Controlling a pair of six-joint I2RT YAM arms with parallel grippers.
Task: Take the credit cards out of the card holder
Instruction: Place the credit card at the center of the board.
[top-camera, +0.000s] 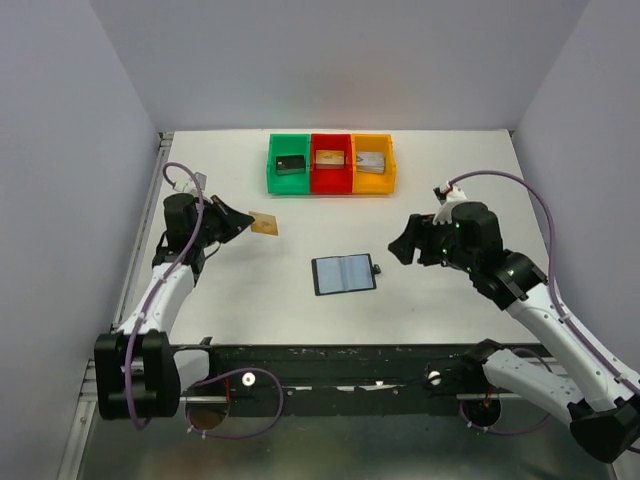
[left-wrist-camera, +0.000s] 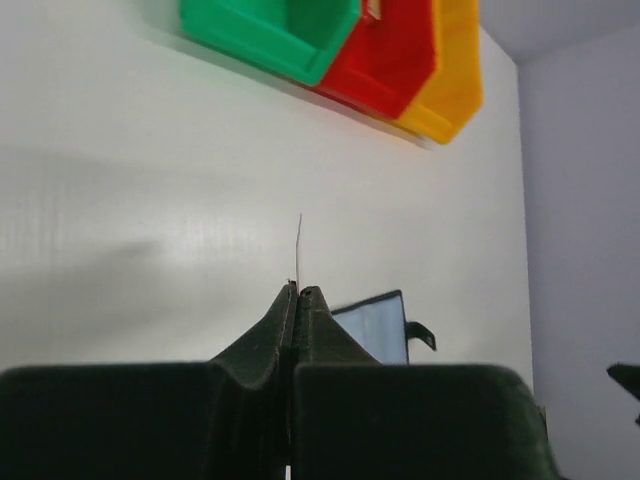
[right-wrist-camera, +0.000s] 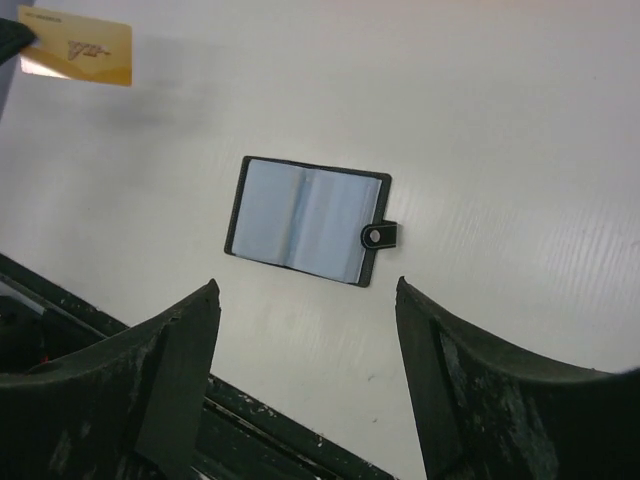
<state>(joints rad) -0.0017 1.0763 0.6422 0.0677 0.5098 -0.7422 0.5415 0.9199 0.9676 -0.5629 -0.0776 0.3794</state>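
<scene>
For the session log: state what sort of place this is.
Probably a robot lab test cell, not a home or shop: a white table boxed in by plain walls, two arms bolted to a black rail at its near edge, and green, red and orange bins lined up at the back.

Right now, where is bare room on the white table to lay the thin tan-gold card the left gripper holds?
Bare table lies between the green, red and orange plastic bins and the open black card holder, and left of that holder. Crowded: inside the bins, and beside the open right gripper.
</scene>
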